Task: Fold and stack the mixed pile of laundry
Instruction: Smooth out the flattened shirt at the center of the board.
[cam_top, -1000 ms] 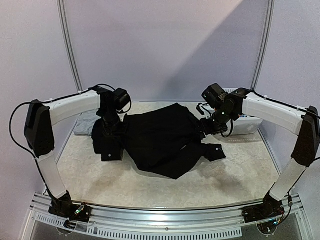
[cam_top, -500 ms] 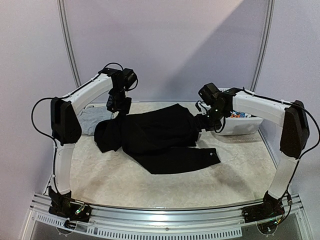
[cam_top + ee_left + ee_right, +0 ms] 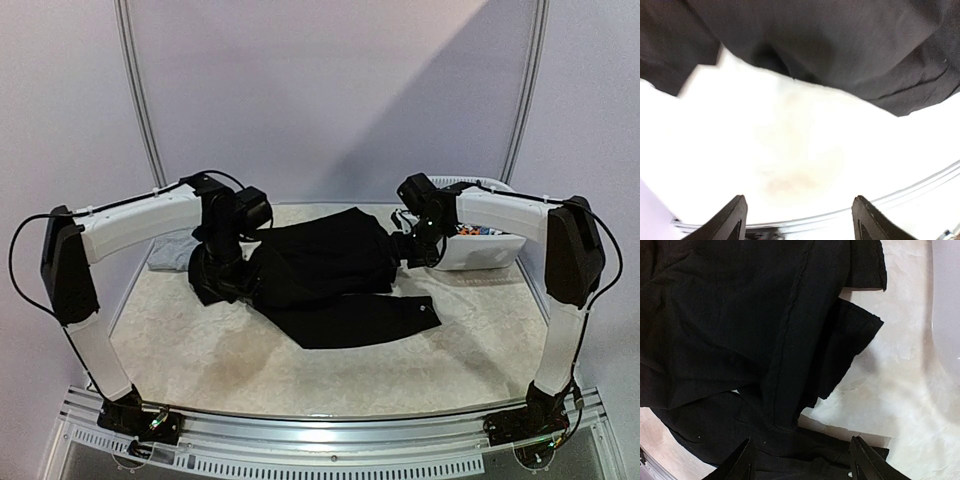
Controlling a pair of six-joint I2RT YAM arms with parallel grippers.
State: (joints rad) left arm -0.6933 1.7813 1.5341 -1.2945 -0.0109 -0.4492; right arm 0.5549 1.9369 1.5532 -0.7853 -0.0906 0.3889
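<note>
Top external: left fingers (image 3: 734, 221) lowered (near black garment (image 3: 330, 268)).

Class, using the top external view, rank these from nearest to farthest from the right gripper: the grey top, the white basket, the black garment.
From the right gripper:
1. The black garment, directly at it, in the middle.
2. The white basket, just beside it on the right.
3. The grey top, far across on the left side.

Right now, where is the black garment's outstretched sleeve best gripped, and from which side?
Probably at the cuff, coming down from the right with the right hand. The sleeve of the black garment lies flat on the table, cuff pointing right, clear of the bunched body.
</note>
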